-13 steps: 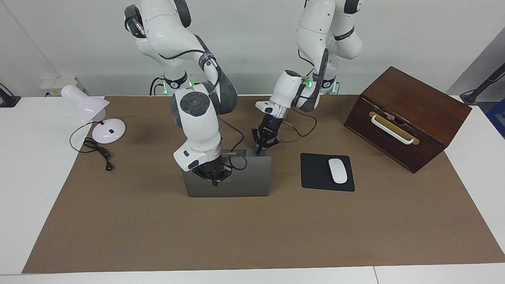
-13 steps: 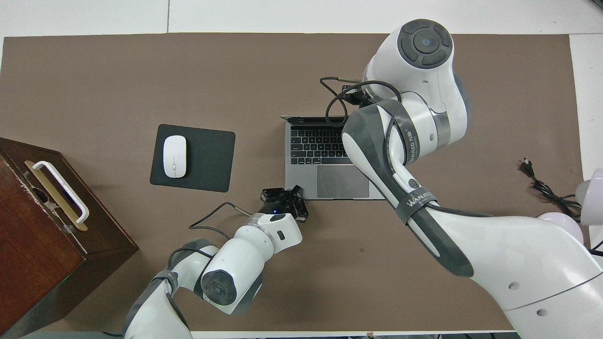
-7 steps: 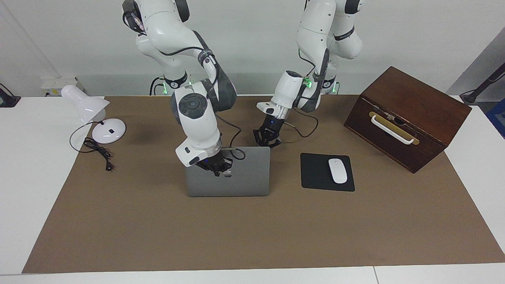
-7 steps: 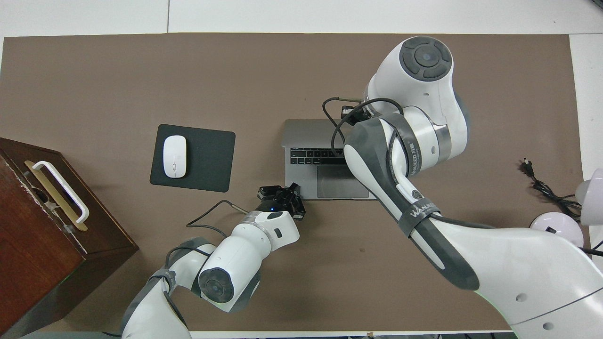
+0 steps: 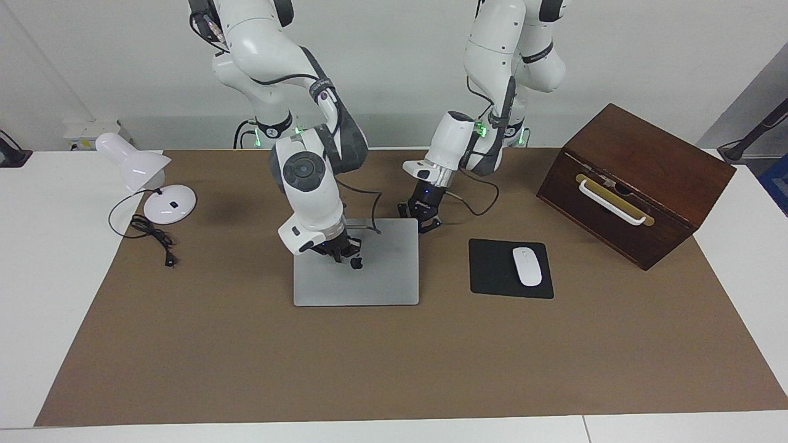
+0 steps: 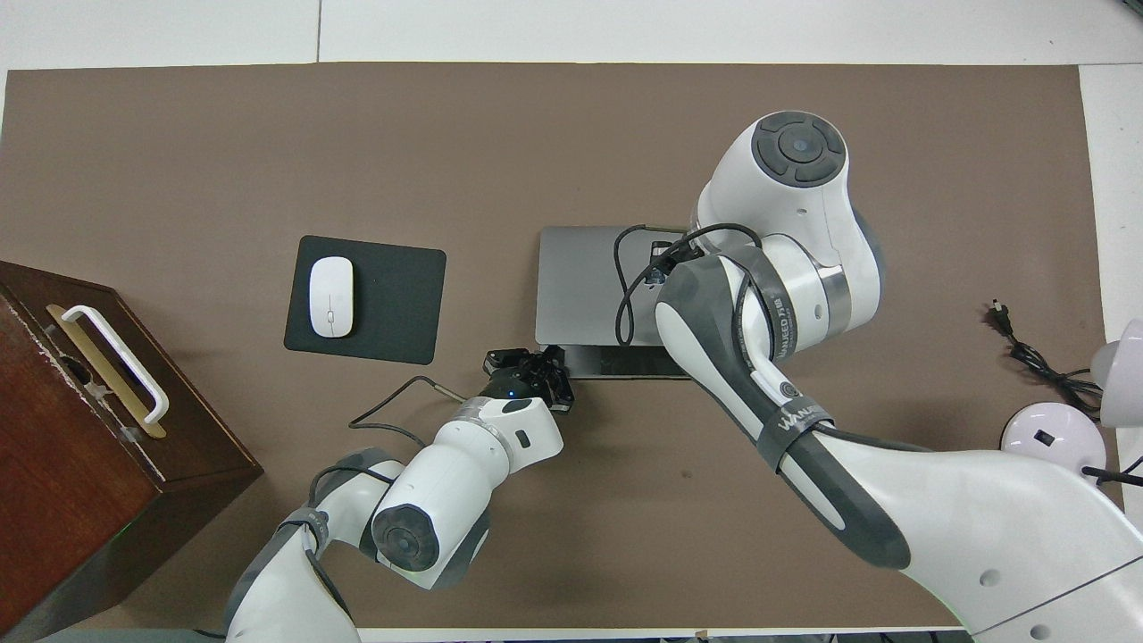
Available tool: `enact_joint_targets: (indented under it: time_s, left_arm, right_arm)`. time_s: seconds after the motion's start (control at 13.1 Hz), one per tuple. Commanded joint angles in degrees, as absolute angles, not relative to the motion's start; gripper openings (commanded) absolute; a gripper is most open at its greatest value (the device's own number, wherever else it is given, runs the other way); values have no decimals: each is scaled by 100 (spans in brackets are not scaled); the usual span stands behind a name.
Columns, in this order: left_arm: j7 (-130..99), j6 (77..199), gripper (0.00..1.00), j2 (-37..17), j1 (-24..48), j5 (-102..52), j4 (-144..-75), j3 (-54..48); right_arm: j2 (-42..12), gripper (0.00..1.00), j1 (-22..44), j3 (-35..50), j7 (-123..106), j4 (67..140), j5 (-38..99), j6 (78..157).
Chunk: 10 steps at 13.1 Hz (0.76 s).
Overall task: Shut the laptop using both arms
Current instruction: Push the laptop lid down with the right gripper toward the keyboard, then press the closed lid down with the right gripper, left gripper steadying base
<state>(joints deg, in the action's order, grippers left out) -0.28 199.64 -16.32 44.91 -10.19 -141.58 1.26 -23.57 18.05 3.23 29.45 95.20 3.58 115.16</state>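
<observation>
Over the last second the lid of the laptop (image 5: pixel 369 271) swings from near upright to a tilt well above its base; in the overhead view only a thin dark strip of the base shows at the edge nearer the robots. The laptop lies mid-table on the brown mat, beside the mouse pad (image 5: pixel 495 271). The right end effector (image 5: pixel 340 252), fingertips together, presses on the lid by the logo. The left end effector (image 5: pixel 425 221), fingertips together and holding nothing, sits at the lid's corner nearer the robots. The closing appears partly complete; further downward pressing probably remains.
</observation>
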Motion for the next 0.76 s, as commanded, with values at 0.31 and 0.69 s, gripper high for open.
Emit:
enact_joint_targets:
  time_s: [0.31,0.69]
  left_arm:
    - [123,20039,0,-1872,4368,-1002,-14238,158]
    - [149,20048,0,-1907,4368,-1002,-14230,150]
  right_arm:
    - [-2057,0,1644,360,2593,10107,527,11874]
    - [-2074,0,1626,360,2487,10151,527,11936]
